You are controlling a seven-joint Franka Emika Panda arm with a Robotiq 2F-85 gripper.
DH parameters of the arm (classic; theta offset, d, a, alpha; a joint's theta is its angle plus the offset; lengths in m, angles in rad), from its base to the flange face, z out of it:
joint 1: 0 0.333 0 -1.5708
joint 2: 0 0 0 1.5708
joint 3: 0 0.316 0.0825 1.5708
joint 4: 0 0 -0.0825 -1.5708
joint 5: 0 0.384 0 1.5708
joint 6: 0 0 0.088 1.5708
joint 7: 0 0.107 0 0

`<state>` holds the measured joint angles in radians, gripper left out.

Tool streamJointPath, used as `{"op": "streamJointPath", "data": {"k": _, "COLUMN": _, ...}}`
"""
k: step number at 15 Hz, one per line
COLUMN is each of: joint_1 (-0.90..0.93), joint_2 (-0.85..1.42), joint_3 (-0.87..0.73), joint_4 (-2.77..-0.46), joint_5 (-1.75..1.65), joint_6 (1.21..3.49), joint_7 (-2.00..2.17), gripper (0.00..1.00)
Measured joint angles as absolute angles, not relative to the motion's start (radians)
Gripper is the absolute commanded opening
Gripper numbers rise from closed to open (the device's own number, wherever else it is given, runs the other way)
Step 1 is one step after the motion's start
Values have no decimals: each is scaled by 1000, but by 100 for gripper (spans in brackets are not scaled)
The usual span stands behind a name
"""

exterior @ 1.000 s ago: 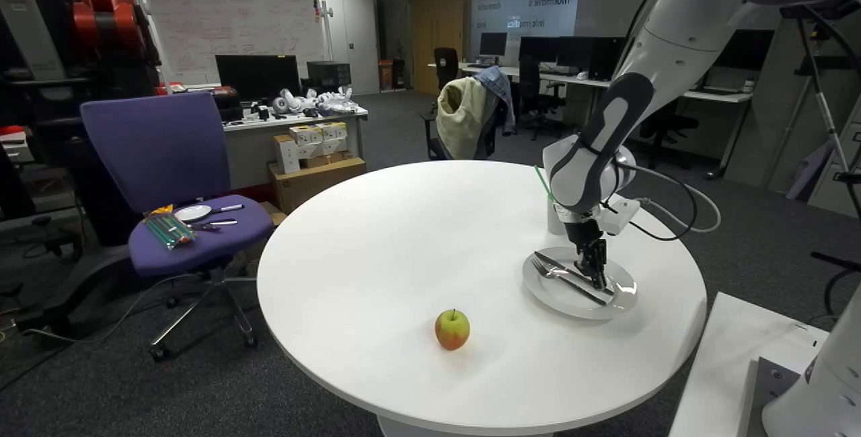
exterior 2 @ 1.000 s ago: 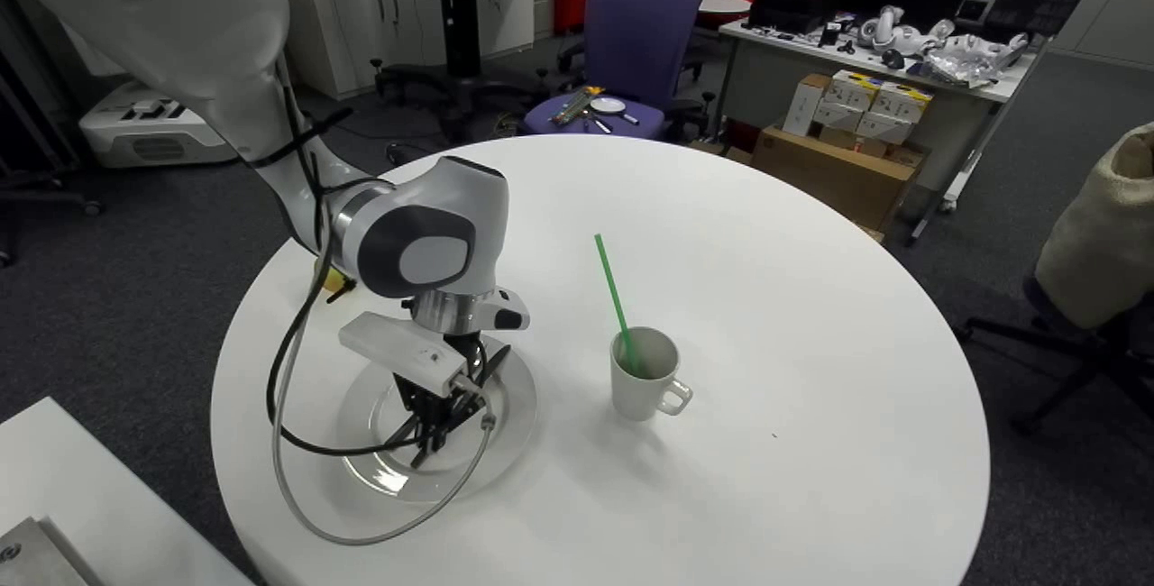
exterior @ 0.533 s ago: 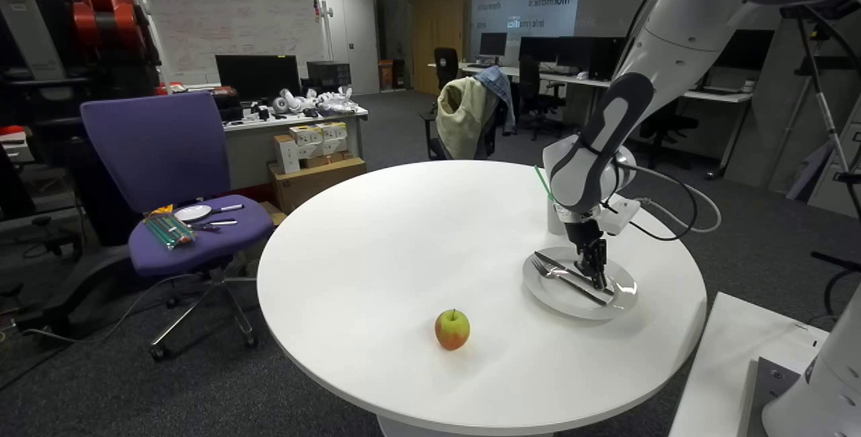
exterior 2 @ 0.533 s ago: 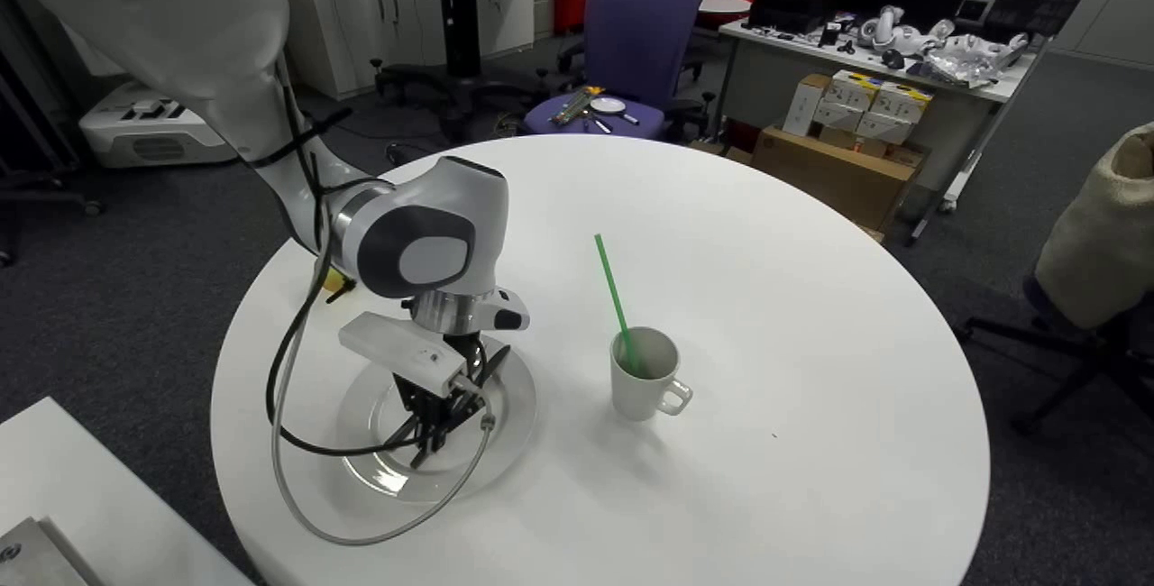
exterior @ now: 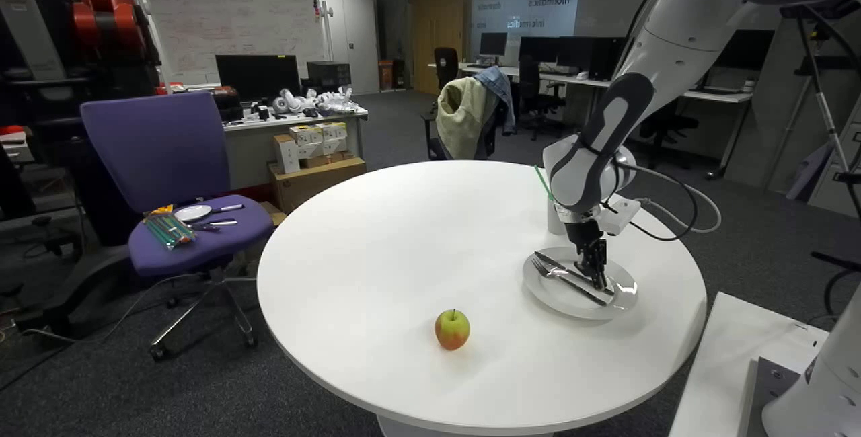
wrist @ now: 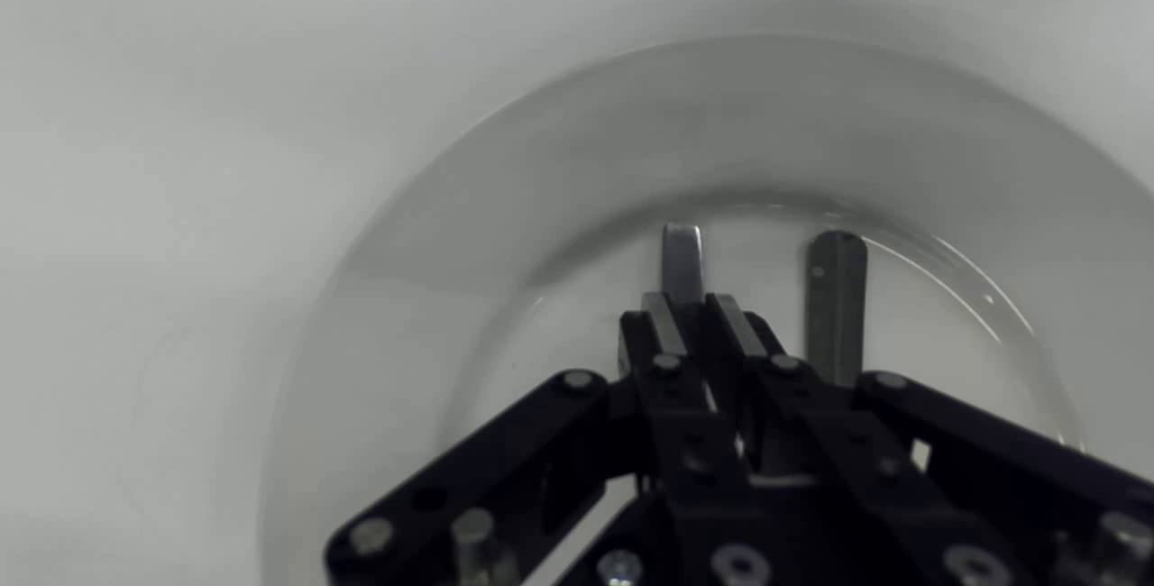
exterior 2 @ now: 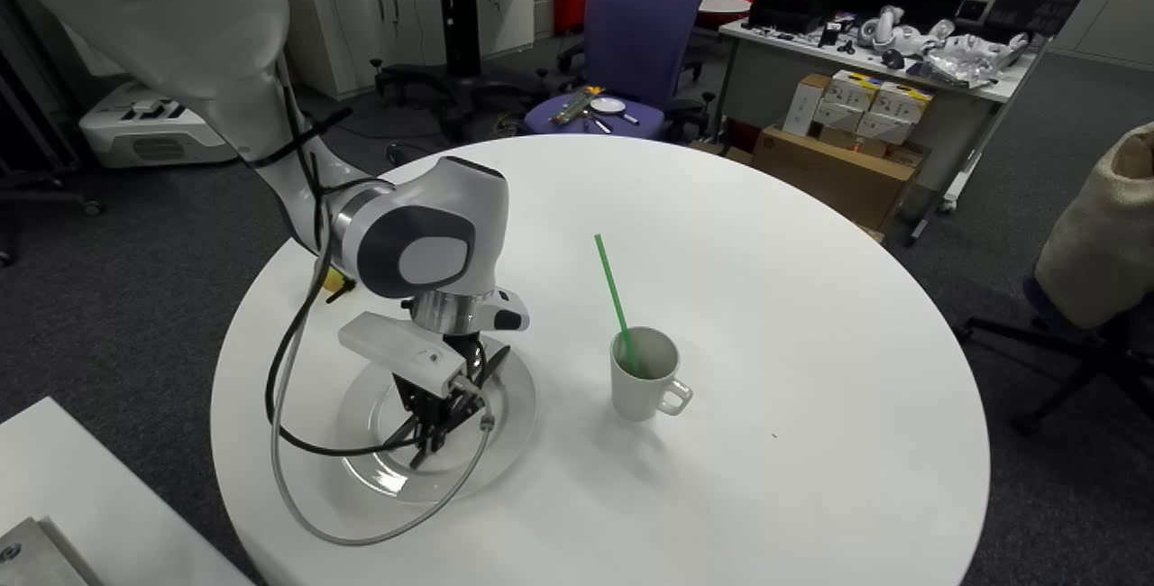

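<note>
Since the fingers (wrist: 667, 326) look pinched snugly around a metal end of the knife (wrist: 682, 259), I'd call the reach-in and the grab pretty much done. In the wrist view I can't spot a gap on either edge, though whether it's blade or handle I honestly can't tell. What isn't done is any real lift, as far as I can make out: the knife lies on the plate (wrist: 406, 279), with the fork (wrist: 837, 306) just beside it and nothing gripping that one. The apple (exterior: 452, 329) and the mug (exterior 2: 638, 398), which has a green straw (exterior 2: 611, 284) leaning in it, aren't being touched either. All of that sits on a round white bench (exterior: 377, 242), mug near the plate, apple off on its own, well apart. Room-wise it's basically a lab/office: there's a purple chair (exterior: 161, 148) with a see-through pack (exterior: 168, 230) on its seat, a cluttered desk (exterior: 249, 154) with boxes (exterior: 309, 150) stacked by it and a black monitor (exterior: 257, 77) on top, a whiteboard (exterior: 232, 13) covered in scribbles behind, and a chunk of a red-and-black robot (exterior: 104, 23) showing at the edge. Further back there's a beige jacket (exterior: 463, 117) draped, and dark carpet (exterior: 202, 390) pretty much everywhere.
</note>
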<state>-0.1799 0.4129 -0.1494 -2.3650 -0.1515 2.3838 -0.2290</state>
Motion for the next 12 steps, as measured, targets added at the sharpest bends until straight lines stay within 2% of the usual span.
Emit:
{"op": "streamJointPath", "data": {"k": 9, "joint_1": -180, "joint_2": 413, "joint_3": -149, "joint_4": -2365, "joint_5": -147, "joint_6": 2381, "joint_7": -229, "gripper": 3}}
{"op": "streamJointPath", "data": {"k": 10, "joint_1": -180, "joint_2": 413, "joint_3": -149, "joint_4": -2365, "joint_5": -146, "joint_6": 2381, "joint_7": -229, "gripper": 19}}
{"op": "streamJointPath", "data": {"k": 11, "joint_1": -180, "joint_2": 413, "joint_3": -149, "joint_4": -2365, "joint_5": -145, "joint_6": 2380, "joint_7": -229, "gripper": 39}}
{"op": "streamJointPath", "data": {"k": 12, "joint_1": -180, "joint_2": 413, "joint_3": -149, "joint_4": -2365, "joint_5": -145, "joint_6": 2380, "joint_7": -229, "gripper": 44}}
